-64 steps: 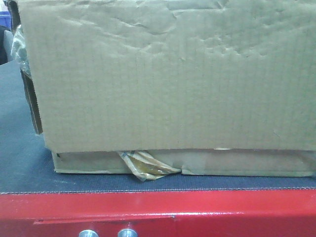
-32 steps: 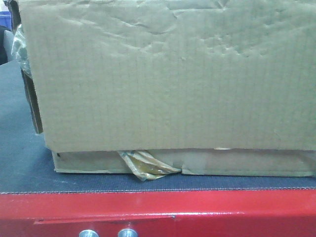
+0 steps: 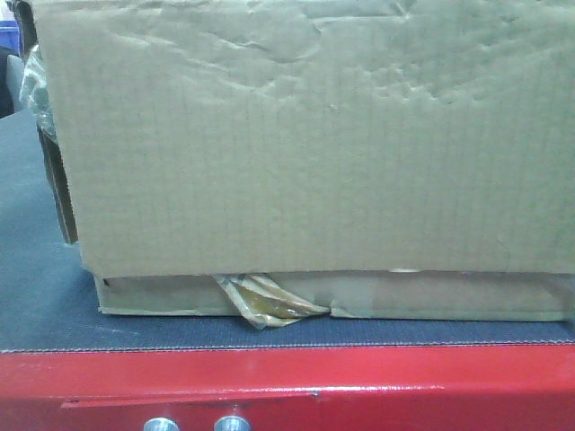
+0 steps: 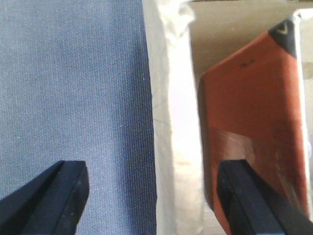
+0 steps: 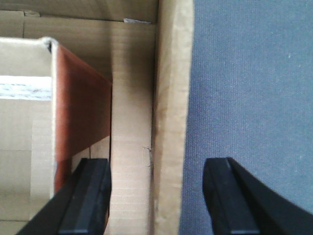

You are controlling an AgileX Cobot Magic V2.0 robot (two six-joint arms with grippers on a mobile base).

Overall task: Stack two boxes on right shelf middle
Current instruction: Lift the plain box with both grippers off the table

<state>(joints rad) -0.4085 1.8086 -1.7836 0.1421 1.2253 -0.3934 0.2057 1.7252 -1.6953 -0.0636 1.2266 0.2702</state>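
Note:
A large, tall brown cardboard box (image 3: 305, 135) with its front flap hanging down fills the front view. Crumpled clear tape (image 3: 269, 305) hangs at the box's front. My left gripper (image 4: 154, 169) is open and straddles the large box's left wall (image 4: 173, 122), one finger outside over the mat and one inside. My right gripper (image 5: 156, 164) is open and straddles the right wall (image 5: 171, 98) the same way. An orange-brown panel (image 4: 254, 112) lies inside the box. The steel shelf is out of view.
The box rests on a dark mat (image 3: 36, 296) on a red-framed table (image 3: 359, 377). The mat also shows in the left wrist view (image 4: 73, 73) and in the right wrist view (image 5: 244, 73). Something blue (image 3: 9, 36) shows at the far top left.

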